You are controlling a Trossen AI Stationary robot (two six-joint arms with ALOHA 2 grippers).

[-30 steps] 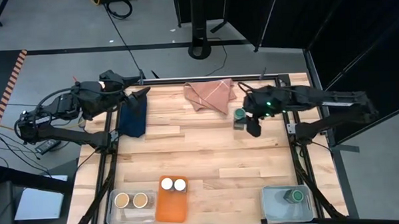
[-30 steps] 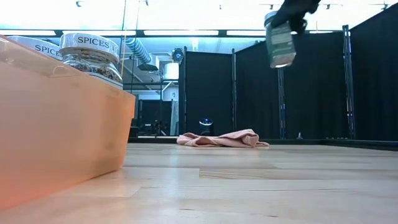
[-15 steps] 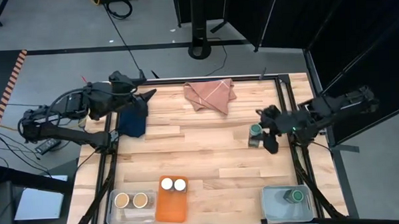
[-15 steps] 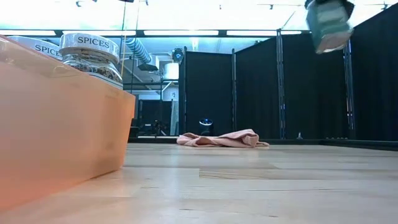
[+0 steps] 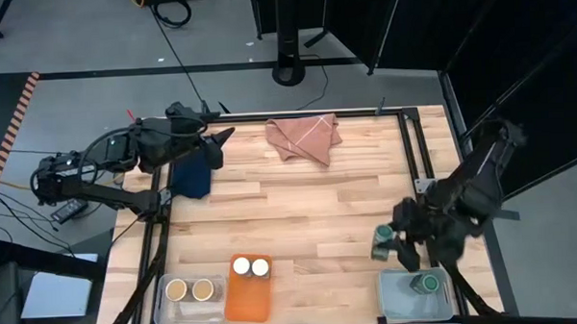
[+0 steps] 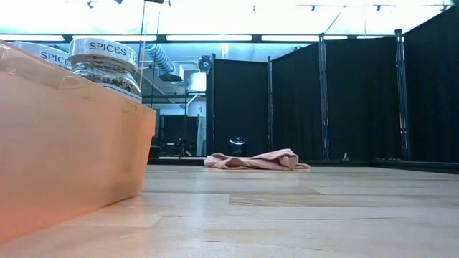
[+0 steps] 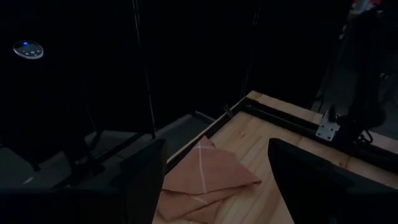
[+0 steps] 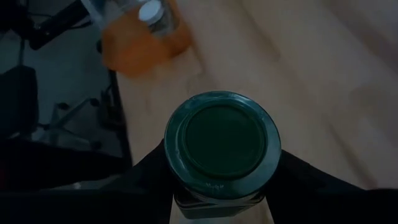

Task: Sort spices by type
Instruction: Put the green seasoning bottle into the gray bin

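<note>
r jaws clamp green-lid jar (image 8: 222, 140) betw them, just beside clear bin (image 5: 389, 295); l jaws apart.

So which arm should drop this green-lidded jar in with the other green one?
Right. Its claw already grips the green-lidded jar just beside the clear bin holding the other green-lidded jar. The left claw waits open at the far edge.

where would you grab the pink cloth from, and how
Pinch the pink cloth at its raised folded edge, coming straight down from above. It lies low and rumpled on the table with nothing beside it; the low view shows soft humps a finger can close on, where the flat middle gives no purchase. The left gripper is nearest.
</note>
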